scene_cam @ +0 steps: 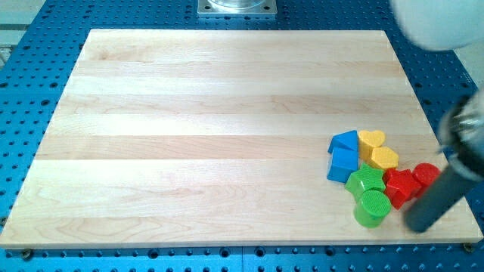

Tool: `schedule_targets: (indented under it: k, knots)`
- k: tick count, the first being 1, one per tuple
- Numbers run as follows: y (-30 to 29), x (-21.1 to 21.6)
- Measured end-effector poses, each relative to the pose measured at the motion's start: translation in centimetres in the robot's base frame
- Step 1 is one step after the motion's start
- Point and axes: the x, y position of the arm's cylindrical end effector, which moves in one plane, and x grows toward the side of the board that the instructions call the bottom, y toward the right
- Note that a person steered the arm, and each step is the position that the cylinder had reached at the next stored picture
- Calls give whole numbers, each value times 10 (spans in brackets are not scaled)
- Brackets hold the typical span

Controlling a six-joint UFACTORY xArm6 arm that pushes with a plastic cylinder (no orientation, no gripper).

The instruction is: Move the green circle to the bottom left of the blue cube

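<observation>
— Near the board's lower right corner, what lies there?
— Blocks in a cluster: the green circle sits lowest, touching a green star, just below-right of the blue cube.
— And my tip?
— Just right of the circle, apart from it; there are no fingers, only a rod.

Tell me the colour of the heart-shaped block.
Yellow: the heart in the camera view, the only view.
</observation>
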Motion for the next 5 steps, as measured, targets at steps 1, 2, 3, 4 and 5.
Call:
schedule_targets:
  k: [1, 2, 3, 4, 5]
  knots:
    - [-60, 4]
    - [-61, -11]
    - [-59, -24]
    - [-59, 3]
    - [-40, -6]
